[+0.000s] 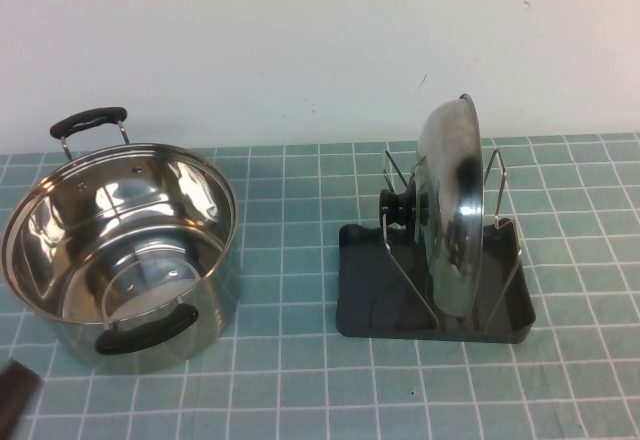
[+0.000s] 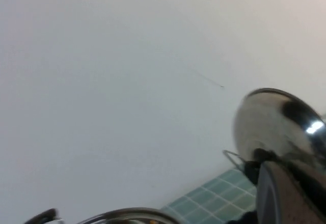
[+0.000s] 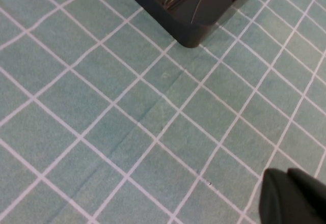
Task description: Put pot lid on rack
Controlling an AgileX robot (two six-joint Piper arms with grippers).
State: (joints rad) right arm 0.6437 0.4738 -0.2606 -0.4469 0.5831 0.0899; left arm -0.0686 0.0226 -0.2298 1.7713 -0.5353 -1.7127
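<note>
The shiny steel pot lid [image 1: 452, 215] stands on edge in the wire loops of the dark grey rack [image 1: 370, 310], right of centre, its black knob [image 1: 397, 207] facing the pot. No gripper touches it. My left gripper [image 1: 15, 400] shows only as a dark piece at the near left corner, close to the pot. In the left wrist view, the left gripper [image 2: 288, 196] sits low, with the lid [image 2: 275, 127] beyond it. My right gripper [image 3: 293, 198] is shut and empty over the green mat, apart from the rack's corner [image 3: 193, 25]. It is outside the high view.
A deep steel pot [image 1: 120, 245] with two black handles stands open on the left of the green checked mat. A white wall runs behind the table. Bare mat lies between pot and rack and along the near edge.
</note>
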